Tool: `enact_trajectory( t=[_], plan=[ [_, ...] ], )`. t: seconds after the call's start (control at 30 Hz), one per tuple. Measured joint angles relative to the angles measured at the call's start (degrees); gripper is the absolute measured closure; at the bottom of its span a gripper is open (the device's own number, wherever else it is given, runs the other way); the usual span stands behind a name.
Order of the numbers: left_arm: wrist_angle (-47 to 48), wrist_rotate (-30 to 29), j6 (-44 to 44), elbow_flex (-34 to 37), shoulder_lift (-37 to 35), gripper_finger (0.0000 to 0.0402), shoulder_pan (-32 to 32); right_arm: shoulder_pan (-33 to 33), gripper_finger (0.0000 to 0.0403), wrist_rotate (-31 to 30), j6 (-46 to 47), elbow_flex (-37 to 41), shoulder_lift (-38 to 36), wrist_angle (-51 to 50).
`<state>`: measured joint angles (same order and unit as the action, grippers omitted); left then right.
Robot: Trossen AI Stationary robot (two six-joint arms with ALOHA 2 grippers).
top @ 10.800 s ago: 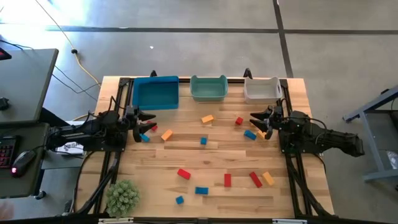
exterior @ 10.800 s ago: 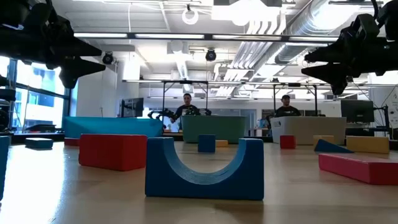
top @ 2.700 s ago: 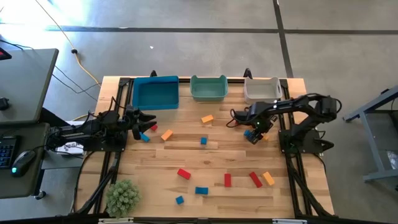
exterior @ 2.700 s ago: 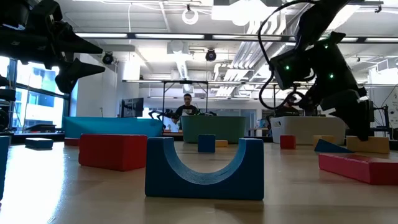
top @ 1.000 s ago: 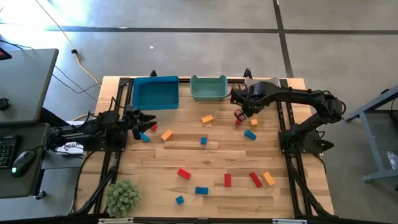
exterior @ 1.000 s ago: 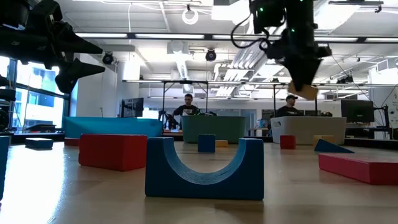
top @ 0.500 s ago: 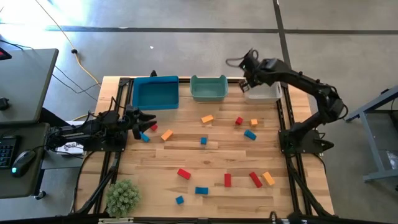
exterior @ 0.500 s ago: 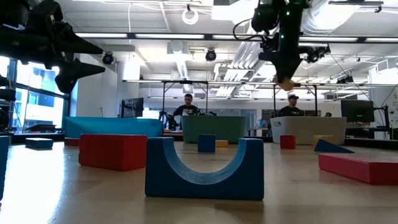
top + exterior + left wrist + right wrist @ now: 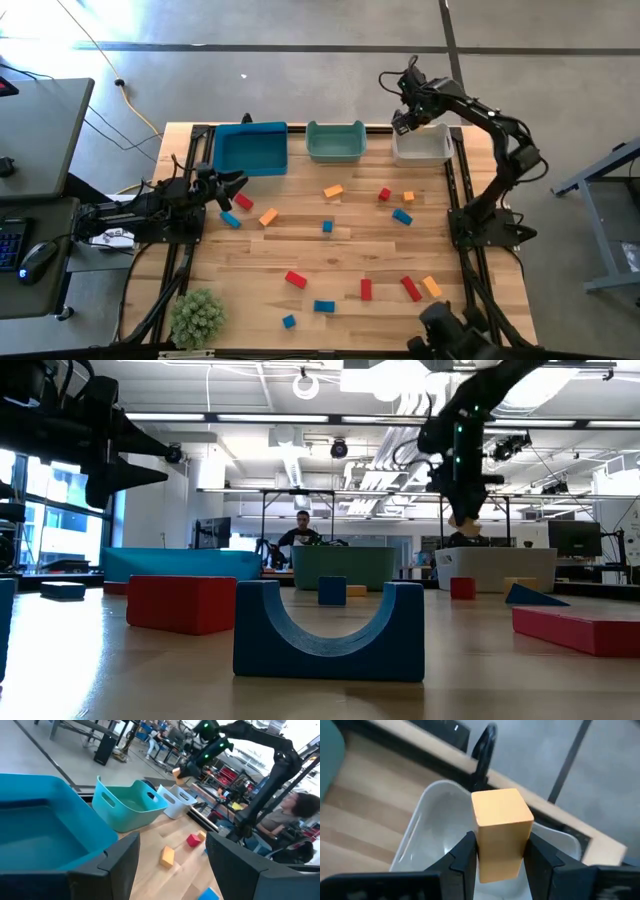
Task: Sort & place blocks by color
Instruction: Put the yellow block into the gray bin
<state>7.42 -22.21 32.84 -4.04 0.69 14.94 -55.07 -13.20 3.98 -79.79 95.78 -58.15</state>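
Observation:
My right gripper [image 9: 402,122] hangs over the far left corner of the white-grey bin [image 9: 421,147], shut on an orange block [image 9: 501,832]; the low view shows the block [image 9: 463,520] high above the table. The blue bin [image 9: 250,148] and teal bin [image 9: 334,141] stand left of it along the far edge. Red, blue and orange blocks lie loose on the table, among them an orange one [image 9: 333,190], a red one [image 9: 384,194] and a blue one [image 9: 402,215]. My left gripper [image 9: 232,180] waits open at the left, near the blue bin. My right gripper pinches the orange block between its two fingers [image 9: 465,855], one on each of two opposite side faces [image 9: 482,855]. The fingers slant steeply down from above. The block is lifted clear, one end sticking out past the fingertips above the white-grey bin.
A green plant [image 9: 197,315] stands at the near left corner. In the low view a blue arch block [image 9: 329,630] and a red block [image 9: 181,603] lie close to the camera. People sit at desks in the room beyond the table.
My right gripper has carried the orange block from above the table near the red block toward the far edge, and it now stands over the white-grey bin's far left corner. My left gripper has swung a little toward the far edge, staying open.

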Motion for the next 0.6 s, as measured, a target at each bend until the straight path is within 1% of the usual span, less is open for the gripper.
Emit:
enact_trajectory(
  t=[0.1, 0.2, 0.37, 0.6],
  plan=[
    [0.00, -0.09, 0.00, -0.01, 0.00, 0.0186, 0.00, -0.92, 0.0299, 3.27, -1.33, 0.03, 2.97, -0.63],
    [0.00, -0.16, 0.02, -0.01, 0.02, 0.0186, 0.00, -0.99, 0.0299, 4.71, -1.47, 0.04, 5.30, -2.43],
    [-0.02, -0.92, 0.00, -0.02, 0.00, 0.0186, 0.00, -0.94, 0.0299, 4.85, -1.58, 0.04, 8.44, -6.28],
    [-0.09, -0.99, 1.66, -0.02, 0.00, 0.0186, 0.00, -1.32, 0.0299, 5.21, -2.52, 0.04, 12.22, -7.19]
  ],
)
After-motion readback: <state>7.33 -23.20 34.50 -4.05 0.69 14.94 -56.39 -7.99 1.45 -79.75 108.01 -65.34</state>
